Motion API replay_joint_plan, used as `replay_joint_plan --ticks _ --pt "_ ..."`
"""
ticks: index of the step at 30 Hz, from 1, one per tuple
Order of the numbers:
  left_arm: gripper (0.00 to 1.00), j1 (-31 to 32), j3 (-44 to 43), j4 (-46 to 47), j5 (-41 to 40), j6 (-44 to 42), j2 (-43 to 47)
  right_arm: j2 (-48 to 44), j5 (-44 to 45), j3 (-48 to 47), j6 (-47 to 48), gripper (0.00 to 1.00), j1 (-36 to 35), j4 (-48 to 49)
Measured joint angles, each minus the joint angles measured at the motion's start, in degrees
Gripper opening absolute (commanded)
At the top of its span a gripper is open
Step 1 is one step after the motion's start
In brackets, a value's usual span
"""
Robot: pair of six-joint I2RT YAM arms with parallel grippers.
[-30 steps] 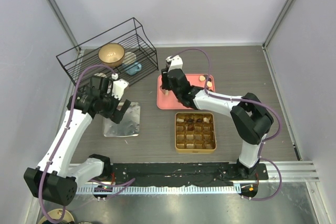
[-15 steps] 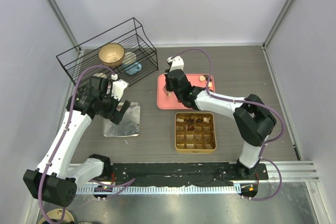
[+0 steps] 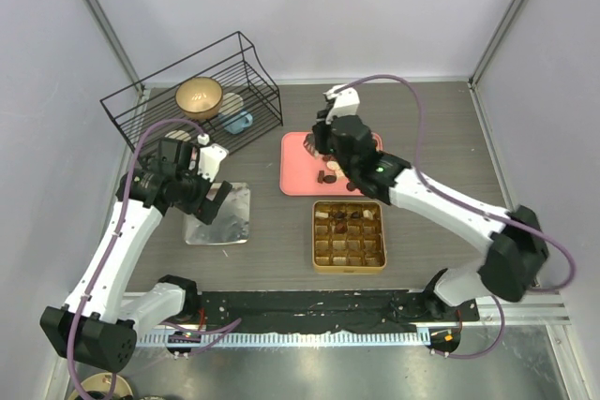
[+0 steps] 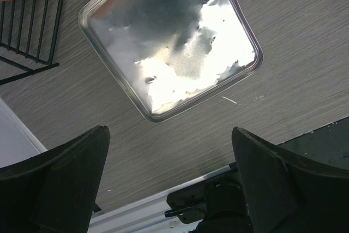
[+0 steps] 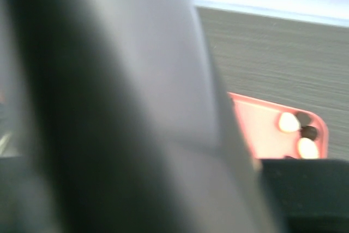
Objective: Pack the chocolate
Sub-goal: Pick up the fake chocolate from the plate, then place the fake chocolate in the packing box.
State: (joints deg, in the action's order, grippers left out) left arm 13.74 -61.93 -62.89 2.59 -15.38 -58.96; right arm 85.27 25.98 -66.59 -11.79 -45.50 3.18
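Left claw (image 4: 169, 132) wide apart above silver tray (image 4: 172, 42), right claw (image 3: 325, 168) stretched over pink tray (image 3: 295, 175), grip unclear.

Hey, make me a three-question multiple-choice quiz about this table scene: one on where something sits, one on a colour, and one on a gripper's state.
1. Where is the gold tin relative to the flat tray? A nearer the robot; B farther back; C stacked on it.
2. What colour is the flat tray? A green; B pink; C white.
3. How is the left gripper? A wide open and empty; B shut tight; C clamped on a spoon.
Answers: 1 A, the top view shows the tin on the arm-base side of the tray. 2 B, its bare surface is pink. 3 A, the left wrist view shows its fingers far apart with nothing between them.
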Motion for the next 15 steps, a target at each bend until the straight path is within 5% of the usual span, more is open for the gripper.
replay_joint_plan --ticks 9,15 --pt "1.00 0.0 0.0 0.0 0.3 0.0 -1.2 -25.7 2.2 7.3 -5.6 0.19 -0.1 -19.9" --pt "1.00 0.0 -0.7 -0.2 0.5 0.0 -2.1 -31.4 2.1 8.0 -10.4 0.16 -0.1 -32.2"
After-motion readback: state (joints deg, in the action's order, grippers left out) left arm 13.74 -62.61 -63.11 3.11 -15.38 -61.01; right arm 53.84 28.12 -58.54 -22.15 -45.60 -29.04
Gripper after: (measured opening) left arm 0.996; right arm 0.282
